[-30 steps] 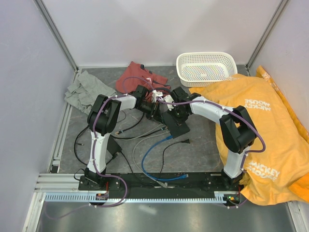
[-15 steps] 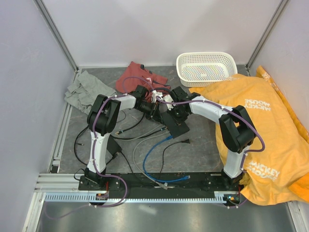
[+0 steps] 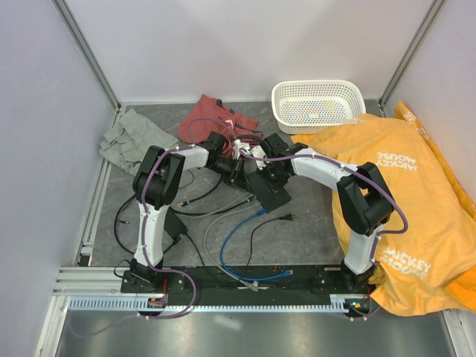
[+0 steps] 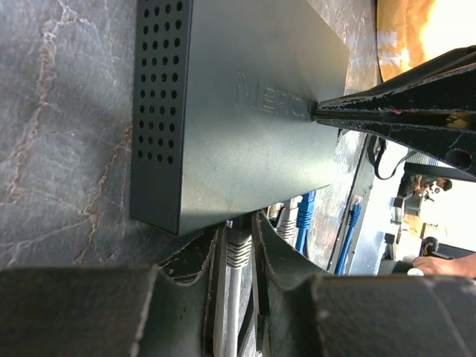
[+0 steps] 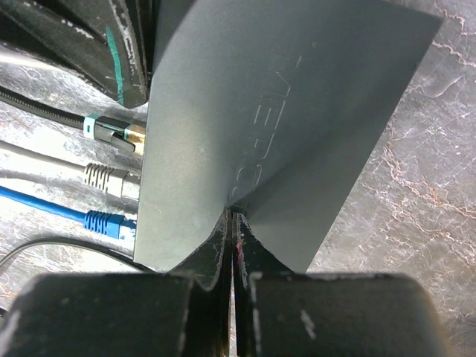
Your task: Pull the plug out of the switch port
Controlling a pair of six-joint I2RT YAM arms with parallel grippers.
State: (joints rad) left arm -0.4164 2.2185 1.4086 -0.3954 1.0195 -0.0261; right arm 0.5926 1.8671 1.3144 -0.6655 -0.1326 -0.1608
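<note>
In the top view, the left gripper (image 3: 236, 168) is seen at centre frame, just left of the right gripper (image 3: 260, 172). The switch (image 3: 274, 197) is laid flat on the tabletop (image 3: 312, 230) beneath both. The left jaws are narrowed onto a grey plug (image 4: 236, 251) at the switch's lower edge. The right jaws are pressed together, with their tips set on the switch's top face.

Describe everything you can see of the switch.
The switch is a thin, flat, matte black box with embossed lettering on top and vent holes along one side. It lies flat on the marbled table. Black, grey and blue cables enter one edge. The right gripper, shut, touches its top; the left gripper flanks one plug there.
</note>
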